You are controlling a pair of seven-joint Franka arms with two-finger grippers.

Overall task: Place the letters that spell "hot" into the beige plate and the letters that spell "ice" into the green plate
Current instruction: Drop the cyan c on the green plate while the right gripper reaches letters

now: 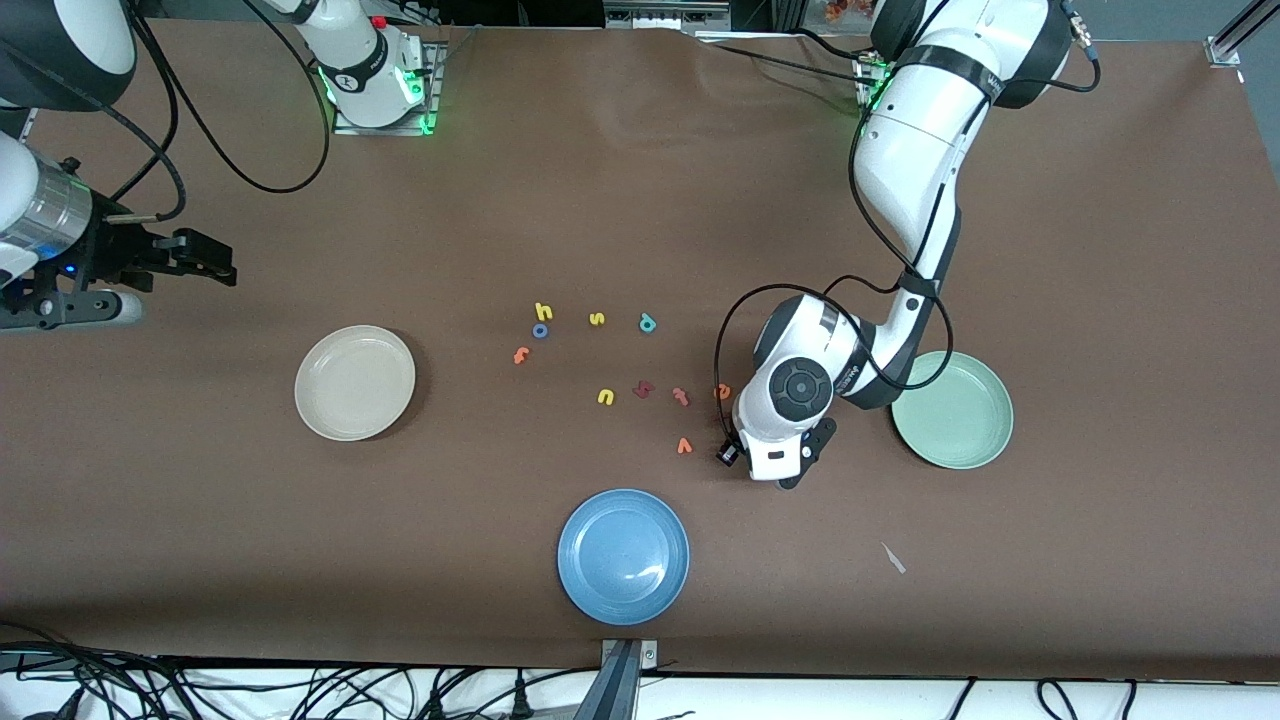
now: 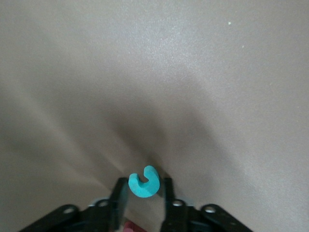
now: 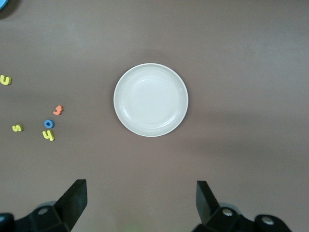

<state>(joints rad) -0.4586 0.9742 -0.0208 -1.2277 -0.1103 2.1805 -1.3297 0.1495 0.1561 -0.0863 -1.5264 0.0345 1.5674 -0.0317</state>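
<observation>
Your left claw (image 2: 143, 193) is closing on the teal "c" (image 2: 144, 182) low on the tabletop, green plate (image 1: 975, 440) just beside it twd the left arm's end; right claw (image 3: 140, 203), released, moves near beige plate (image 3: 150, 99).

Covering the whole table (image 1: 250, 560): brown matte sheet, catching soft overhead light. Trailing along the white front edge (image 1: 860, 695): black cables (image 1: 90, 680).

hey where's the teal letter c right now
The teal "c" sits between the left gripper's fingers, which are closing on it low over the table, between the scattered letters and the green plate; the front view hides it under the left wrist.
</observation>
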